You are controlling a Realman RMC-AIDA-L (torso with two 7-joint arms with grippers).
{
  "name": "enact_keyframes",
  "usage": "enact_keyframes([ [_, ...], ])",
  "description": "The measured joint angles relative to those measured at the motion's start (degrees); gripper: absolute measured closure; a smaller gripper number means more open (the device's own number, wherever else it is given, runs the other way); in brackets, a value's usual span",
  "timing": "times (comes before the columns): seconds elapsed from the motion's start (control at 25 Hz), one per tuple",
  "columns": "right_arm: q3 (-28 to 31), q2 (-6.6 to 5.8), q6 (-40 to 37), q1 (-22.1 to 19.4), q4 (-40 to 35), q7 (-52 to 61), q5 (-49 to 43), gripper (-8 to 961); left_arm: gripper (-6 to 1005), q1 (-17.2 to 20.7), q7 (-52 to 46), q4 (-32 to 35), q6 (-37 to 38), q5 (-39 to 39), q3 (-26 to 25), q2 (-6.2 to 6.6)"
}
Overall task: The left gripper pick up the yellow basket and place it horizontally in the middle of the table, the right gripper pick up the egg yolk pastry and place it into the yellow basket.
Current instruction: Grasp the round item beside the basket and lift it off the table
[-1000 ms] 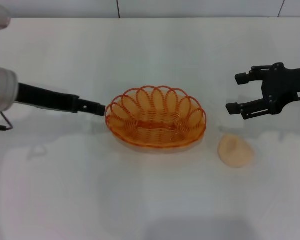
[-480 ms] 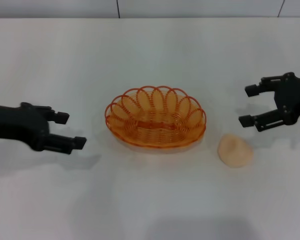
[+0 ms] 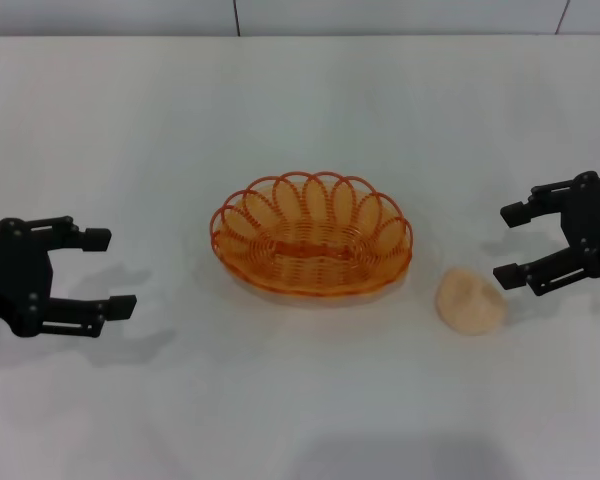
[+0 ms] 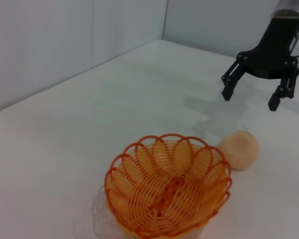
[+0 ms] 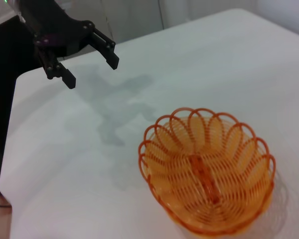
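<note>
The yellow basket (image 3: 312, 237) stands upright and empty, lying crosswise in the middle of the white table (image 3: 310, 110); it also shows in the left wrist view (image 4: 167, 185) and the right wrist view (image 5: 207, 168). The egg yolk pastry (image 3: 471, 300) lies on the table just right of the basket, also seen in the left wrist view (image 4: 240, 149). My left gripper (image 3: 110, 273) is open and empty, well left of the basket. My right gripper (image 3: 507, 243) is open and empty, just up and right of the pastry, apart from it.
A grey wall with a seam (image 3: 235, 18) runs along the table's far edge. The right wrist view shows the table's edge and dark space beyond it (image 5: 2, 129).
My left gripper has drawn back to the left, turning to show both open fingers. My right gripper has drifted right and down. Basket and pastry have not moved.
</note>
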Motion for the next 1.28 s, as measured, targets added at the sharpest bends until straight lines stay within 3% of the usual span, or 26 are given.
enact_keyframes([
  [0.2,-0.26,1.36,-0.37,0.24,-4.10,6.08,-3.06,84,118,-1.14,3.67,-6.06,0.37,-0.03,-1.64,1.59],
  [0.36,-0.48,1.90,-0.24,1.12,-4.25,8.86,-5.23,84,118,-1.55,4.36,-6.81,0.37,0.23,-1.73,1.77],
  [0.56,-1.52,3.45,0.05,1.93,-4.12,10.42,-9.97,88,118,-2.34,4.36,-6.87,0.23,0.40,-1.60,1.72],
  [0.88,-6.86,3.62,4.26,1.88,-2.73,12.31,-10.25,116,118,-2.54,4.50,-6.89,0.54,0.40,-1.89,1.46],
  [1.28,-7.84,3.79,5.41,3.19,0.58,12.50,-9.62,151,118,-2.48,5.17,-6.89,0.88,0.44,-1.55,1.40],
])
